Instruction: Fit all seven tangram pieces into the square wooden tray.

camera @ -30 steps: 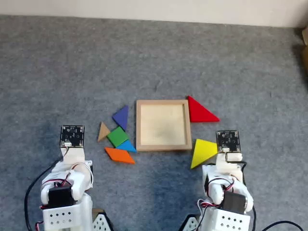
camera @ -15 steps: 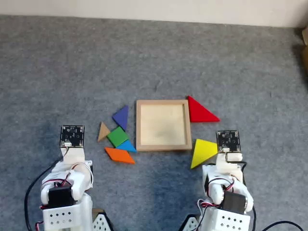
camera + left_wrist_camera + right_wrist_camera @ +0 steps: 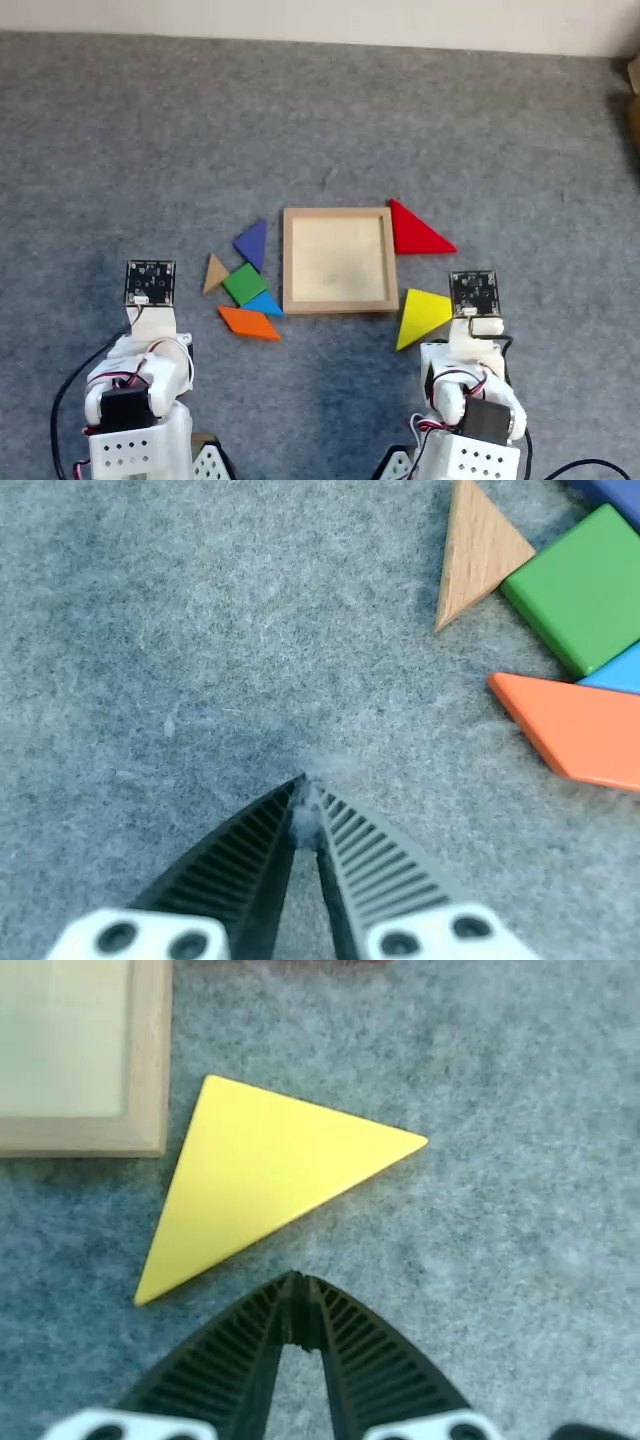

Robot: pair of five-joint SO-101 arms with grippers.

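The square wooden tray (image 3: 292, 260) lies in the middle of the grey carpet with nothing in it. To its left sit a dark blue triangle (image 3: 251, 242), a tan triangle (image 3: 213, 273), a green square (image 3: 243, 283), a light blue triangle (image 3: 264, 303) and an orange parallelogram (image 3: 249, 321). On its right are a red triangle (image 3: 414, 231) and a yellow triangle (image 3: 420, 314). My left gripper (image 3: 306, 792) is shut over bare carpet, short of the tan triangle (image 3: 476, 546), the green square (image 3: 585, 585) and the orange parallelogram (image 3: 580, 730). My right gripper (image 3: 297, 1290) is shut just short of the yellow triangle (image 3: 265, 1178), beside the tray's corner (image 3: 145, 1110).
Both arms rest folded at the near edge, the left arm (image 3: 140, 370) and the right arm (image 3: 475, 375). Open carpet stretches beyond the tray up to a pale wall. A brown object (image 3: 634, 90) sits at the far right edge.
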